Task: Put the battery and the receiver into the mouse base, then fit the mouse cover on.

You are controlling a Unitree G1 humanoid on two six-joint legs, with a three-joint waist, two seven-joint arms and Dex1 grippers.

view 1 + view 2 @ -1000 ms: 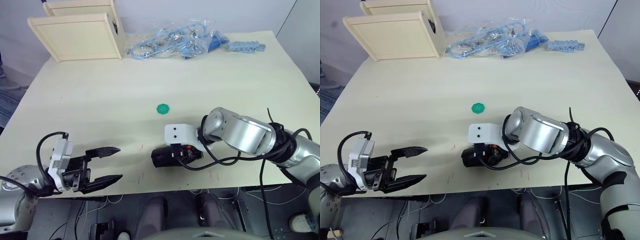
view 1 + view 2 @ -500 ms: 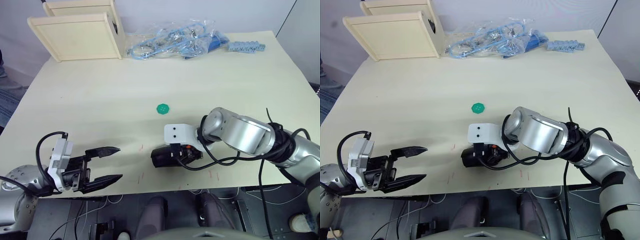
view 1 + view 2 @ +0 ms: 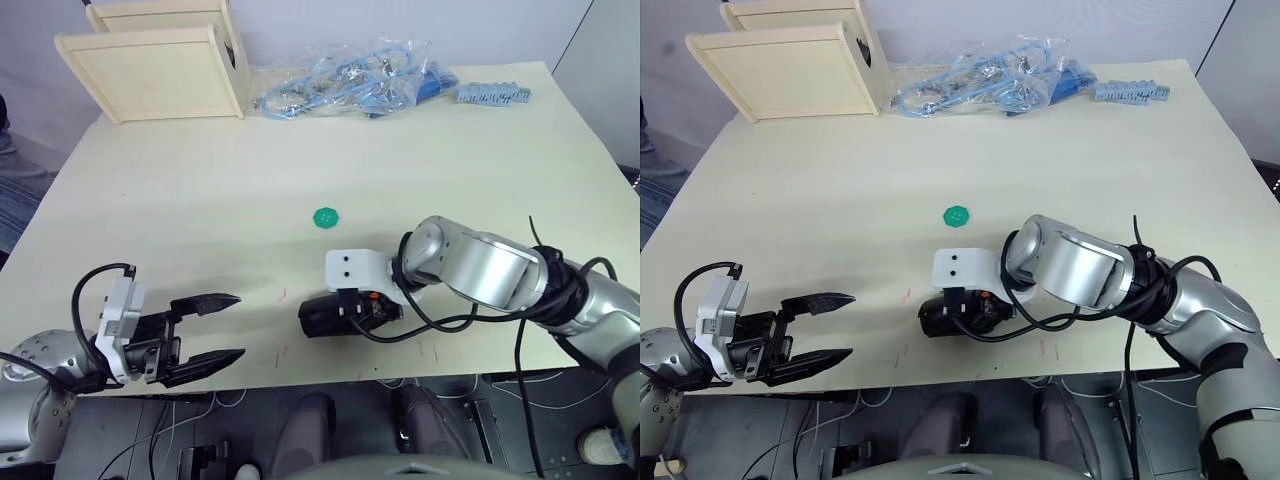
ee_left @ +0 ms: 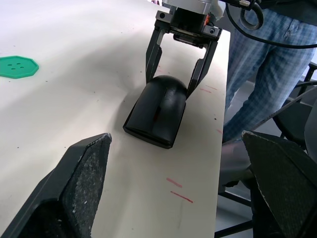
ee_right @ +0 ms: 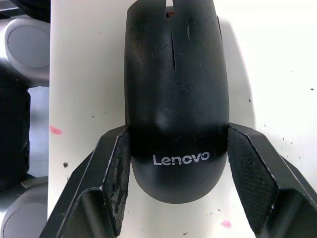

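We find the glossy black curved plastic mouse cover (image 5: 176,94) seated over the mouse base near the front edge of the pale beige table (image 3: 400,160), at about 6 o'clock from the small green octagonal button-like disc (image 3: 326,217). The right gripper (image 5: 176,173) straddles the cover's rear hump, its two padded fingers (image 5: 121,173) spread to either flank; both pads look to be touching the shell, so we can call it a clamp. The left gripper (image 3: 215,328) hangs open and empty at roughly 9 o'clock from the mouse, well apart. We judge the shell light, rigid and slippery: grip low on the flanks, not the crown. The right wrist view shows the logo and split button seam; the left wrist view shows the fingers bracketing the mouse and a person's checked trouser leg (image 4: 267,64) beyond the table edge.
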